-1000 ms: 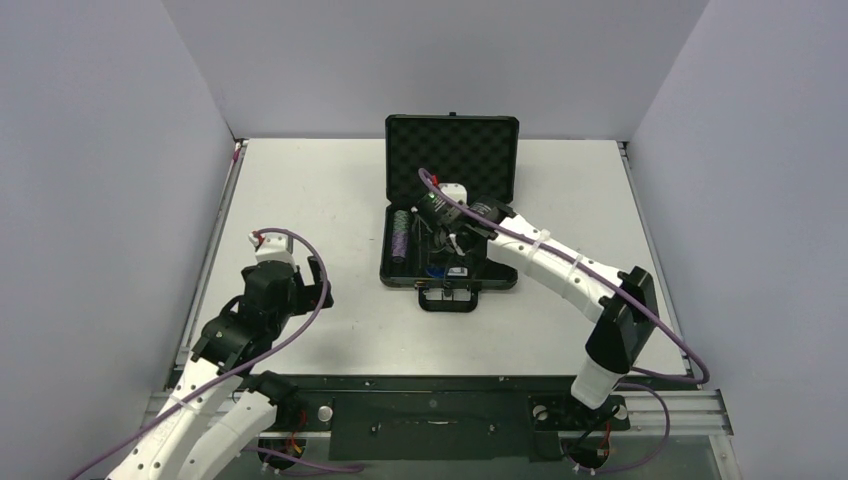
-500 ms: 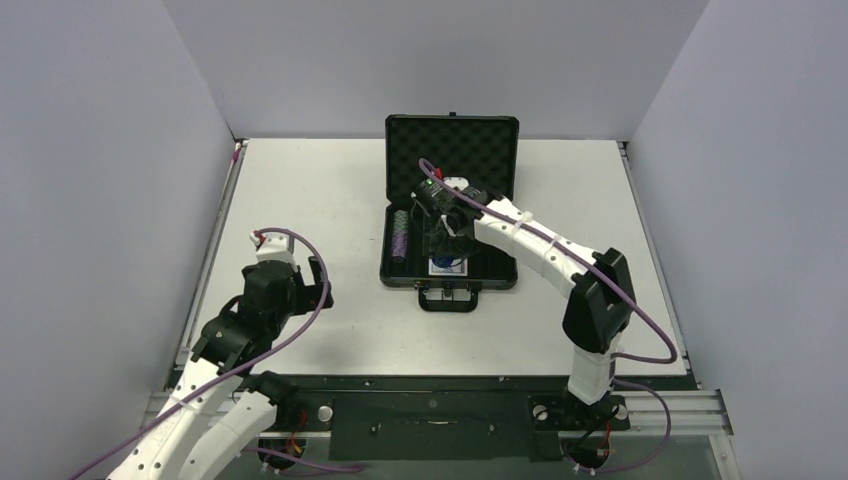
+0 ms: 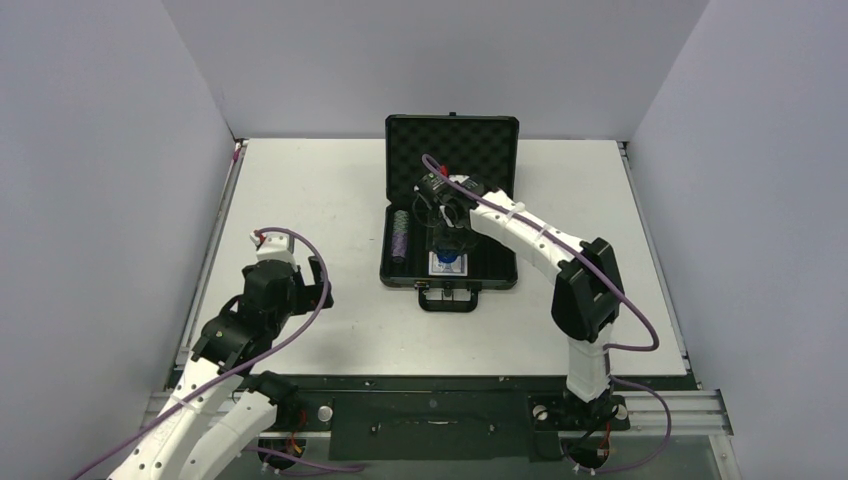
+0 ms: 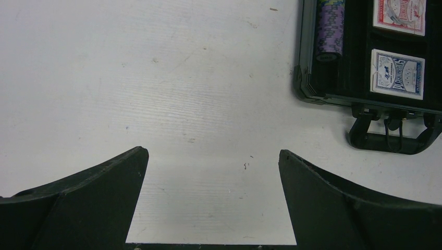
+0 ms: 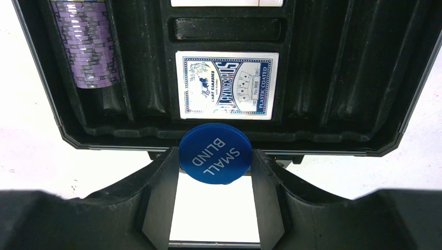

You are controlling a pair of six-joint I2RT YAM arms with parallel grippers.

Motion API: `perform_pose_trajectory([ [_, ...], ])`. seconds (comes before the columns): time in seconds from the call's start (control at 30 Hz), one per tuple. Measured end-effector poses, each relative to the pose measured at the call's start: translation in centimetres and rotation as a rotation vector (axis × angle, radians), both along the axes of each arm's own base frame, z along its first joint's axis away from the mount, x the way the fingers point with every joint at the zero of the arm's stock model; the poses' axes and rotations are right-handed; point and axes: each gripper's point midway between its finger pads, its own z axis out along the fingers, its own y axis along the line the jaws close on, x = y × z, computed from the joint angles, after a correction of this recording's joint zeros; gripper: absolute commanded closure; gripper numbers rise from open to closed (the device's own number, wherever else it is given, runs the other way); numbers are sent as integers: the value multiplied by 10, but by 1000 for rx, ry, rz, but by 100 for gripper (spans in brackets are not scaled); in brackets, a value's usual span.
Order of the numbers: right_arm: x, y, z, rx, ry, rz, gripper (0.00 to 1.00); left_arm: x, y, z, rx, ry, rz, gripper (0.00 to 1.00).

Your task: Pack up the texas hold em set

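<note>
Right wrist view: right fingers (image 5: 160, 179) pinch the blue disc (image 5: 215, 152) above the near rim of the case (image 5: 333, 145), where early release could drop it outside, while left fingers (image 4: 94, 192) stand spread.

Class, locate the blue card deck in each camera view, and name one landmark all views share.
Top external: blue card deck near the picture's centre.
Left wrist: upper right, below the red deck.
Right wrist: centre, above the blue disc.
Shared landmark: purple chip stack, left of the deck everywhere.
</note>
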Motion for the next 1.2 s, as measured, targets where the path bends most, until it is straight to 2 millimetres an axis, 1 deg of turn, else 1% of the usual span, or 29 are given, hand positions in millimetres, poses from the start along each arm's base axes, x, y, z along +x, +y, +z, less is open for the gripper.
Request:
perform_pose_trajectory([
  [0.17, 3, -2, -3, -4, 5, -7, 69, 0, 1, 0, 0, 0, 2, 4],
  [0.47, 6, -4, -29, -47, 52, -9, 69, 1, 4, 0, -3, 1, 18, 4],
  [0.83, 11, -4, -31, -36, 53, -15, 69, 1, 5, 1, -7, -5, 24, 4],
  [1.07, 12, -4, -41, -42, 71, -14, 69, 1, 5, 1, -7, -6, 24, 4],
  [1.2, 13, -4, -43, -44, 74, -14, 68, 1, 5, 1, -7, -6, 24, 4],
])
